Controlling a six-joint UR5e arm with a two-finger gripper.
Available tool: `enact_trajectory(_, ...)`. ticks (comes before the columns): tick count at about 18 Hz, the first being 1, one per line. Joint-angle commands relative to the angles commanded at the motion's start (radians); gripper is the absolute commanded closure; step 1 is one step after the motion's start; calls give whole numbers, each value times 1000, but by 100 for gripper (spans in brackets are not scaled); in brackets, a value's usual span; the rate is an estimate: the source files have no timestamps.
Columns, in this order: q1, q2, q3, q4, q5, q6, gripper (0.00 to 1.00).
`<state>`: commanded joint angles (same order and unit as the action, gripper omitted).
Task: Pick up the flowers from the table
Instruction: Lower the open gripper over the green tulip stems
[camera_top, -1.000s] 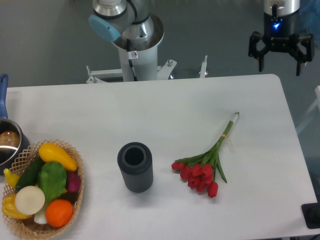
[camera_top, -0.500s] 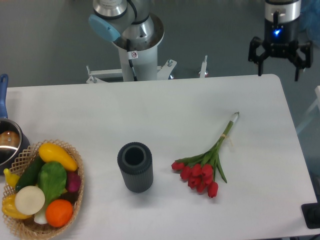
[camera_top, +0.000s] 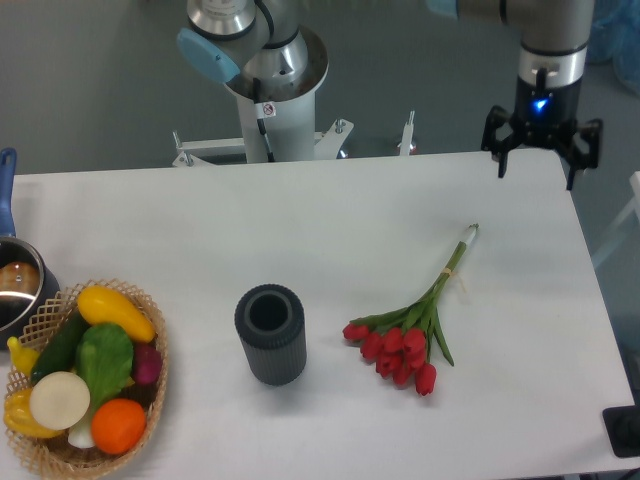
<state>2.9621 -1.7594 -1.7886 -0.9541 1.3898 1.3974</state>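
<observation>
The flowers (camera_top: 415, 335), a bunch of red tulips with long green stems, lie flat on the white table (camera_top: 300, 230) right of centre, heads toward the front and stem ends pointing to the back right. My gripper (camera_top: 536, 168) hangs over the table's back right corner, well behind the stem ends and apart from them. Its fingers (camera_top: 499, 165) are spread wide and hold nothing, so it is open.
A dark ribbed cylindrical vase (camera_top: 270, 334) stands upright just left of the flowers. A wicker basket of vegetables (camera_top: 85, 380) sits at the front left, with a metal pot (camera_top: 15, 285) behind it. The arm's base (camera_top: 270, 90) stands behind the table's back edge.
The gripper has come down and a little to the left, from beyond the back right corner to over the table's edge. It stays open. The flowers have not moved.
</observation>
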Motion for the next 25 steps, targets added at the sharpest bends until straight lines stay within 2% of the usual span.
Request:
enact_trajectory(4,-29,-29,-35,0,0,-2,0)
enact_trajectory(10,-120,-118,-32,9,-3,-46,0)
enact_trajectory(12,-129,-120,-31,15,0,-92,0)
enact_trajectory(16,-133,-135,-26,14,0,-81,0)
enact_trajectory(19,-176,-169,-23,14,2,-32,0)
enact_trajectory(25,-176,-206,-20,17,2,23,0)
